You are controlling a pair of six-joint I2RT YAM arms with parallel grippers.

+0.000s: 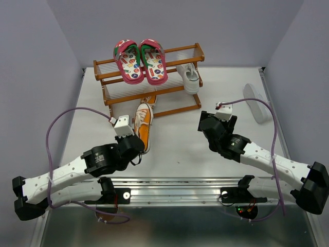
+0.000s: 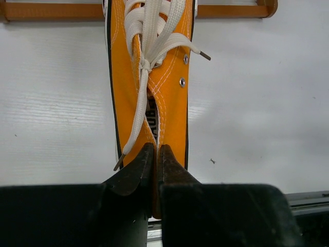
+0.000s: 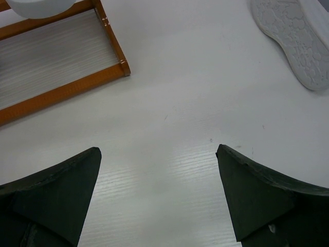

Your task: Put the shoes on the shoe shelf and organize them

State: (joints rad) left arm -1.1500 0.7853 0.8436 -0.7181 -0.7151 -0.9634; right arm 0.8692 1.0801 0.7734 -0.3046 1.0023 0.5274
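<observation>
The shoe shelf (image 1: pixel 105 67) stood at the far side of the table (image 1: pixel 180 149), left of centre. A pair of sandals (image 1: pixel 129 63) lay side by side on its upper tier, touching, toes away from the arms. A plain sneaker (image 1: pixel 188 77) sat at the right end of the lower tier. In front of the shelf a laced sneaker (image 1: pixel 144 123) was held above the table, toe toward the lower front rail, with the left gripper (image 2: pixel 156 150) at its near heel. Well to the right, a second plain sneaker (image 1: pixel 255 103) lay on its side. The right gripper (image 3: pixel 158 149) hung between it and the shelf.
</observation>
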